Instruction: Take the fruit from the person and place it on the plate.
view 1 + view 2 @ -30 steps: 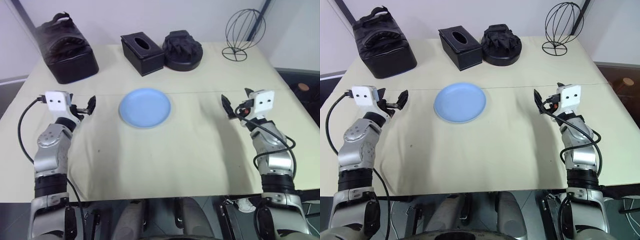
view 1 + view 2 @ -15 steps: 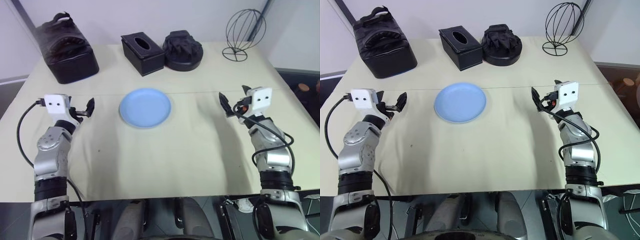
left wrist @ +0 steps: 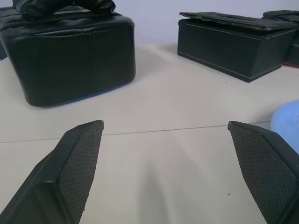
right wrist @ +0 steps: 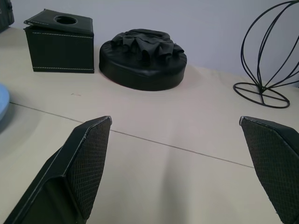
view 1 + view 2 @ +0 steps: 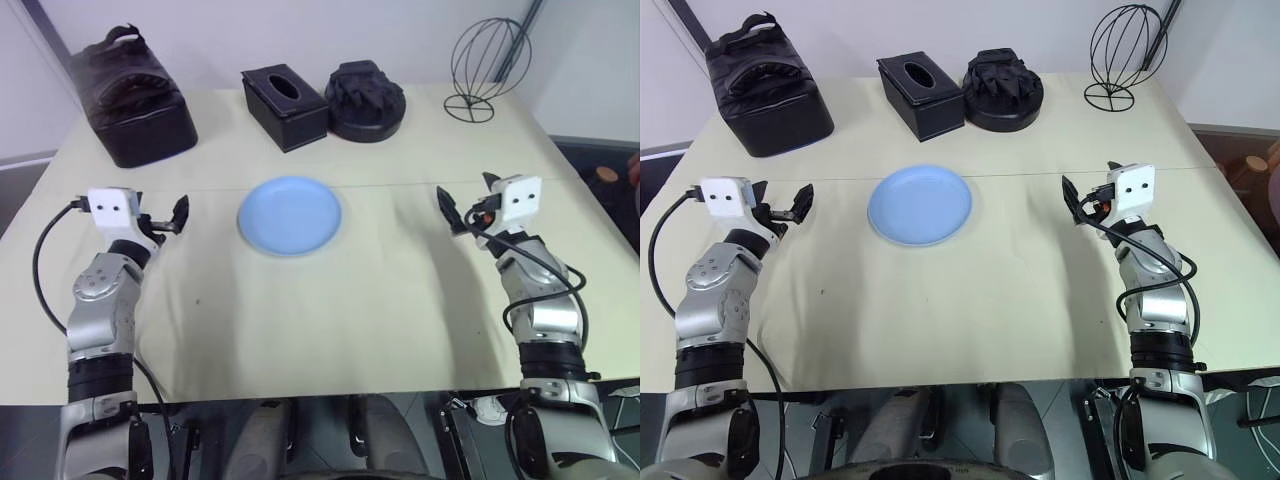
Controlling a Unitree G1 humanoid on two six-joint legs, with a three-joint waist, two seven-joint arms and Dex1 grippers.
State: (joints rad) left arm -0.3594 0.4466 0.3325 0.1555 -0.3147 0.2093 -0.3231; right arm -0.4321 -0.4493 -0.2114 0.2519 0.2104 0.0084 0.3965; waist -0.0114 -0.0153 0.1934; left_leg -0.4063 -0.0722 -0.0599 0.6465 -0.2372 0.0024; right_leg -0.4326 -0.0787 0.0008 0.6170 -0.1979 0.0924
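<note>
Plate (image 5: 290, 215) bare, mid-table | left gripper (image 3: 166, 163) agape | right gripper (image 4: 180, 163) agape

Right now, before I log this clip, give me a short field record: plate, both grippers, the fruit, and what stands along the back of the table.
plate: light blue plate, empty, mid-table between the arms
left gripper: left gripper open, nothing between its fingers, above the tablecloth
right gripper: right gripper open, holding nothing
fruit: not yet on the plate
back row: black bag, tissue box, round black cushion, wire stand
</note>
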